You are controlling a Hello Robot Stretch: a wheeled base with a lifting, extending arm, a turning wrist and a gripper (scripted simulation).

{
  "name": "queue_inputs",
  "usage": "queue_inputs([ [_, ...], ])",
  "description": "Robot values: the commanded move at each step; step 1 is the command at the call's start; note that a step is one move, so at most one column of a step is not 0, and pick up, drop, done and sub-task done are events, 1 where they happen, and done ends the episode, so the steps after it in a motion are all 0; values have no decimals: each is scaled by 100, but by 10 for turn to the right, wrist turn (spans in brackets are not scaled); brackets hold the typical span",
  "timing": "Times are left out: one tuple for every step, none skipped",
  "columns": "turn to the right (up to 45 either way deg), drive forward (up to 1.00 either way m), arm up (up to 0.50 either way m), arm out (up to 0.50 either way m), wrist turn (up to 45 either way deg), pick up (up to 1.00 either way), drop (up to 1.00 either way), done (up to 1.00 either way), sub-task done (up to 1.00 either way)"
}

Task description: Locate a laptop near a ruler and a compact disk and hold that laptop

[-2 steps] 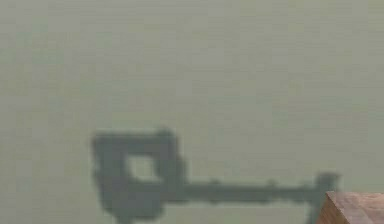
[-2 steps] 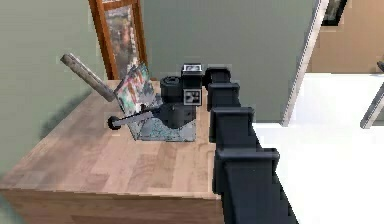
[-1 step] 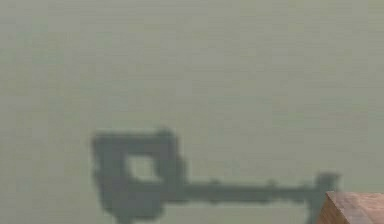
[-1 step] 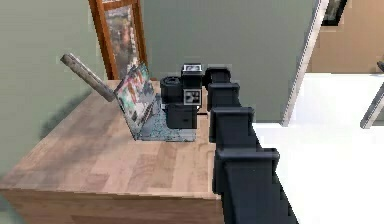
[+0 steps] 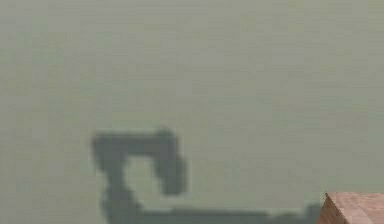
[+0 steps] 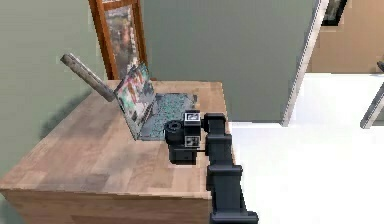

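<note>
An open laptop (image 6: 150, 100) sits on a wooden table (image 6: 90, 150) in the arm side view, its lit screen facing the view's right and its grey keyboard flat on the top. The dark arm rises from the bottom edge, and the gripper (image 6: 176, 134) stands at the laptop's near edge, beside the white marker squares. Because the laptop lies right behind the gripper on the table, I cannot tell whether it holds anything. A long grey strip (image 6: 84, 72) slants up from the table just left of the laptop's screen.
A framed picture (image 6: 120, 38) leans on the green wall behind the table. A white door frame (image 6: 305, 60) and pale floor (image 6: 320, 160) lie on the arm side view's right. The forward view faces a green wall (image 5: 190, 70), with a wooden table corner (image 5: 355, 208) at bottom right.
</note>
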Motion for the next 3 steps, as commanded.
queue_inputs([
  [0,0,0,0,0,100,0,0,0],
  [0,0,10,0,0,0,0,0,0],
  [0,0,0,0,0,0,0,100,0],
])
